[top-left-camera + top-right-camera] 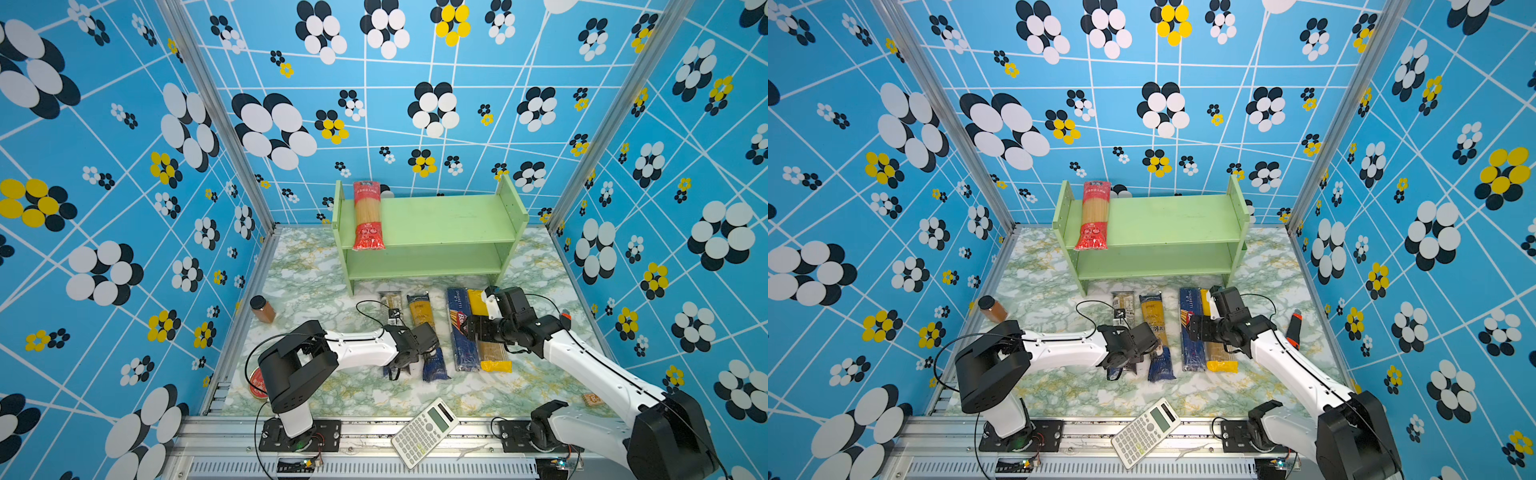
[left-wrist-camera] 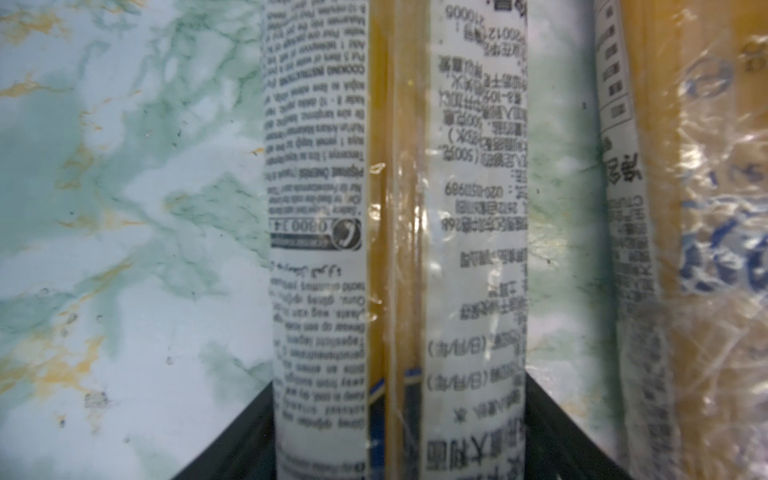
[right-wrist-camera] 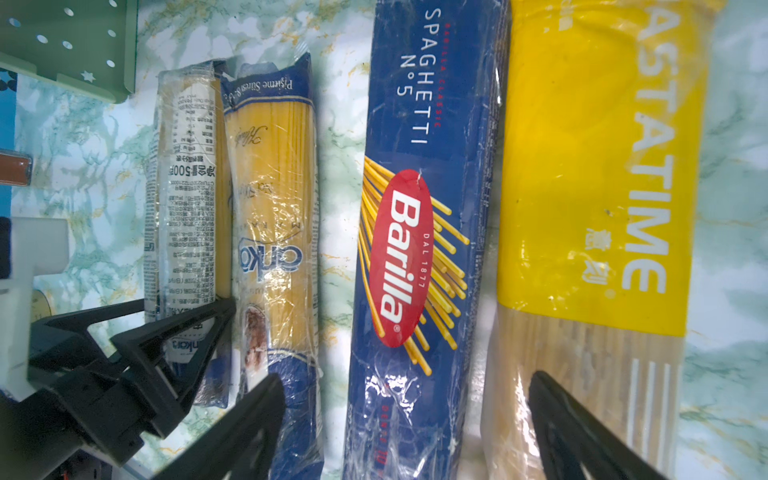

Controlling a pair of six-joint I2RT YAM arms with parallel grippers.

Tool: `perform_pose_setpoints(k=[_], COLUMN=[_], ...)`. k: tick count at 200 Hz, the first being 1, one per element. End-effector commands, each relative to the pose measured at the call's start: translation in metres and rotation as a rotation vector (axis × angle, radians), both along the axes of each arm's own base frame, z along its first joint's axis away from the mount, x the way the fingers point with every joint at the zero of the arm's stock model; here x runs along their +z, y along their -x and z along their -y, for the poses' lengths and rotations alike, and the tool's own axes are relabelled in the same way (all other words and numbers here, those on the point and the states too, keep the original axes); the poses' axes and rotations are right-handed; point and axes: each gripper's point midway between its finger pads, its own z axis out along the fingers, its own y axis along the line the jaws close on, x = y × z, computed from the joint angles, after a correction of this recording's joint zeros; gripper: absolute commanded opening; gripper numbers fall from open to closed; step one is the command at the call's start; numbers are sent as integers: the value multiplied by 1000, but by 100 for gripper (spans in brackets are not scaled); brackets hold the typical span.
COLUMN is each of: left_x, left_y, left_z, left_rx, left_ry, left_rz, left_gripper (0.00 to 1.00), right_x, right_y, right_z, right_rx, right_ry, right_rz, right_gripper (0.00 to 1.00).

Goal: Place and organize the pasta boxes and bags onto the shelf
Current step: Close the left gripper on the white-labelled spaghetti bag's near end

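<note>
Since the clear bag (image 2: 395, 208) lies flat on the table (image 1: 316, 382), shelf (image 1: 440, 220) at its 12 o'clock, I want a level lift. My left gripper (image 3: 187, 307) straddles its 6 o'clock end, fingers (image 2: 552, 432) flush on both sides; whether they bite, I cannot tell. Squeeze gently, mind sag. My right gripper (image 3: 407, 374) gapes wide over the box (image 3: 424, 249) at 3 o'clock.
</note>
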Motion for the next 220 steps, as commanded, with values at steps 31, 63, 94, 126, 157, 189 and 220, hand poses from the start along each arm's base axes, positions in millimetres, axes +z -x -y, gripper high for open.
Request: perform_pose_setpoints(k=[31,63,94,126,157,189,220], left_x=[-28,-31,-33,-36,-36,-38,-42], left_y=[22,24,27,27,27,28,30], left_z=[-25,-27,-28,-28,-28,-29,-27], left_rx=[-12,-3,-4,-1,9,11,15], left_ry=[-123,-112,-115,-116,-110,-115,-88], left_rz=[-105,-108,-120,-126,-124,-129,-136], left_gripper=[67,64,54,47,25,0,0], right_x=[-3,-3,-3,-3,-6,-6,-6], right_y=[4,3,3,2,2,2,3], right_z=[2,1,1,1,1,1,2], right_rx=[-8,-6,-7,-7,-7,-9,-11], right_ry=[11,11,11,11,14,15,16], right_rz=[-10,-12,-12,-13,-20,-21,-21], right_gripper=[94,94,94,94,94,94,94])
